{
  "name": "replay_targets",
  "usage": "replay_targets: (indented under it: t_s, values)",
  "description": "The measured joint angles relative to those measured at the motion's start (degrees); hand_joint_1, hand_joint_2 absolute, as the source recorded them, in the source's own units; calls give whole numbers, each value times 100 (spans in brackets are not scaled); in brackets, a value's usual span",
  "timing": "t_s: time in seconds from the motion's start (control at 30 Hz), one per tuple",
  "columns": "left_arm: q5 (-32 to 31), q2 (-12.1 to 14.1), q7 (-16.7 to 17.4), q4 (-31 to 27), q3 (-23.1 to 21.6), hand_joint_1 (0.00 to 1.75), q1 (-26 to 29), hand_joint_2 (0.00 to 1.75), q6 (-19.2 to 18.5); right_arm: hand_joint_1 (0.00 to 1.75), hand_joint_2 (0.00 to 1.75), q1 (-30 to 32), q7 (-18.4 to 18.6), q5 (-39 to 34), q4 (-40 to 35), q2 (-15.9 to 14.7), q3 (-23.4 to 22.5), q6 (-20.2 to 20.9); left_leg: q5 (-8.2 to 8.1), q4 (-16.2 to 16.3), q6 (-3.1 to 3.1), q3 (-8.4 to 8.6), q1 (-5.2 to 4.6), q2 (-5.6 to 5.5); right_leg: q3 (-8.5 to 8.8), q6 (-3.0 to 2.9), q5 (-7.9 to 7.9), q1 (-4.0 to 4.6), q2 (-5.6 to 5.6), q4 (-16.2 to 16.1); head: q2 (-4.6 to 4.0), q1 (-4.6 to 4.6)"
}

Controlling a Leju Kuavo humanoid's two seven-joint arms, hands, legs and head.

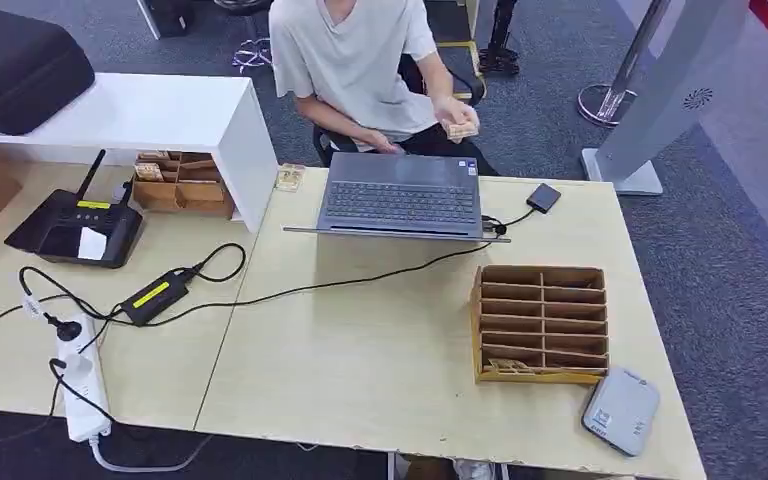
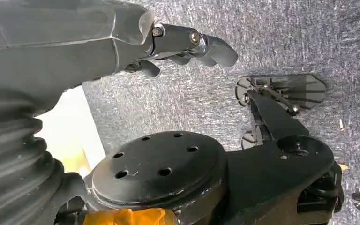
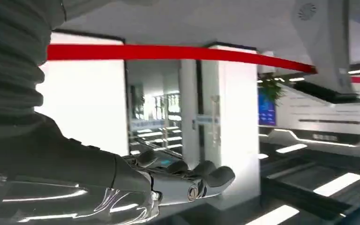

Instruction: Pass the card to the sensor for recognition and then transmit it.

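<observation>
Nearest, the grey sensor (image 1: 621, 410) lies beside the wooden rack (image 1: 541, 322), where a card (image 1: 509, 367) waits low in front for easy reach. Beyond the rack, a person (image 1: 355, 60) holds cards (image 1: 461, 128) behind the laptop (image 1: 401, 196). Left hand (image 2: 187, 44) and right hand (image 3: 187, 180) hold nothing, fingers open and extended.

Ahead of you on the worktop (image 1: 380, 340), the slotted card box (image 1: 541, 322) sits at two o'clock with the grey sensor (image 1: 621, 410) touching its near corner, the laptop (image 1: 401, 196) at twelve, where a person (image 1: 355, 60) holds cards (image 1: 461, 128).
</observation>
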Motion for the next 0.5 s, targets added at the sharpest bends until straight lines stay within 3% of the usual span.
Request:
replay_targets:
  t_s: [0.17, 0.5]
  values:
    - [72, -17, 0, 0, -44, 0, -5, 175, 17, 0, 175, 138, 550, 271, -927, -4, 864, -168, 2, 0, -2, 8, 1, 5, 0, -1, 0, 2, 5, 1, 0, 0]
    - [116, -15, -2, 0, -138, 0, -5, 175, 17, 0, 175, -8, 605, 284, -1477, -118, 1657, -220, 4, -1, -5, -6, 1, 4, 0, -1, 2, 0, 4, 2, 0, 0]
